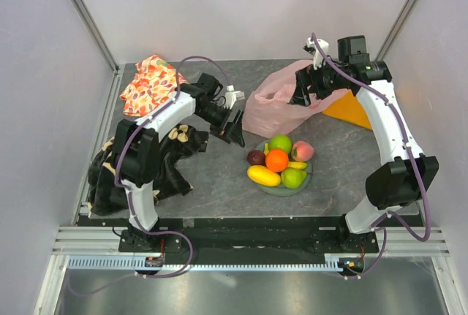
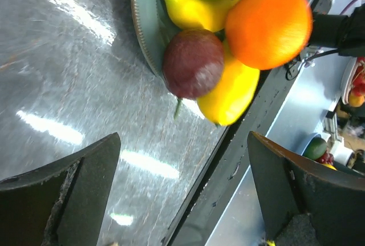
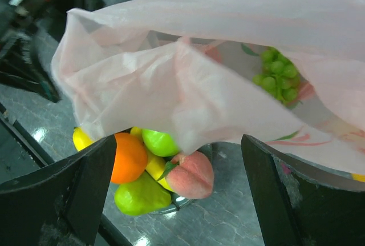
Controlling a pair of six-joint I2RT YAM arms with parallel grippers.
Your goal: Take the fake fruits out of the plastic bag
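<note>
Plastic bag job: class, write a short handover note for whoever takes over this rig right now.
Left pincer: open, empty, low beside the plate.
Right pincer: open, at the plastic bag.
Done: plum, orange, apple, peach, mango and pear lie on the plate.
To do: green grapes show through the bag; take them out.

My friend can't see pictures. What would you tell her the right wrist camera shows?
A crinkly pink plastic bag fills the top, with green grapes showing through it. Below its edge an orange, a peach and a pear sit piled on a plate. The right gripper is open, one dark finger in each bottom corner.
</note>
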